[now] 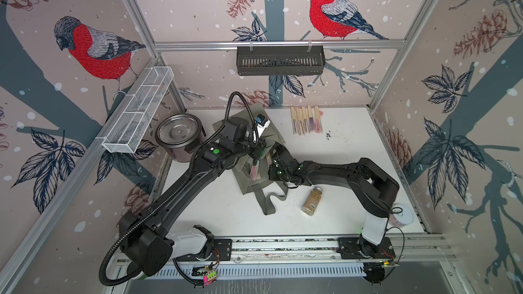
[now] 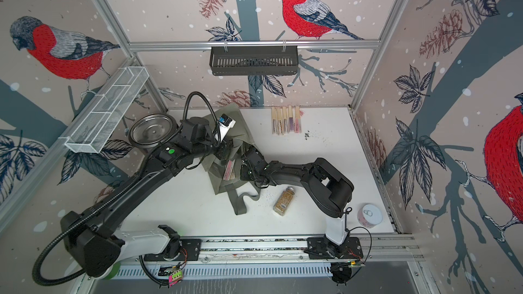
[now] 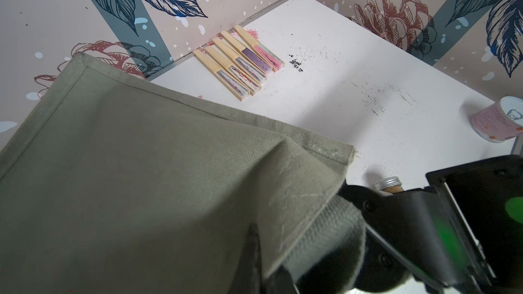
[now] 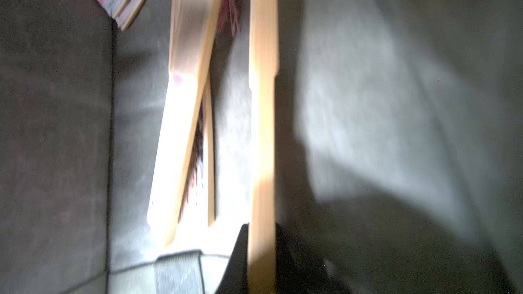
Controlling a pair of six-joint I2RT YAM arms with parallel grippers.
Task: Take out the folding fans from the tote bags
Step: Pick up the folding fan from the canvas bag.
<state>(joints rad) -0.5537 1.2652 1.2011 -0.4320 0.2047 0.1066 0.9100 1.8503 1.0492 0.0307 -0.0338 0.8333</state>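
Lower centre, right tool [image 4: 261, 253] clamps the fan [image 4: 262, 108], likely light and stiff, by its guard; left tool [image 3: 268, 261] pinches soft bag [image 3: 141, 165]

In both top views, pale pink wallpaper [image 1: 198, 9] is covering all three walls, showing red-breasted bullfinches [image 1: 331, 9], pine cones, dark leaves and wide blue-grey branches. Aluminium posts [image 1: 413, 32] are framing the corners, and a horizontal rail [image 1: 198, 45] is running across the upper middle of the frame. A black slotted basket [image 1: 280, 62] is hanging from that rail, and a white mesh tray [image 1: 138, 108] is slanting along the left wall. A white tabletop [image 1: 353, 165] is filling the centre, carrying dark specks [image 1: 328, 135] right of centre. Even light is falling across it.
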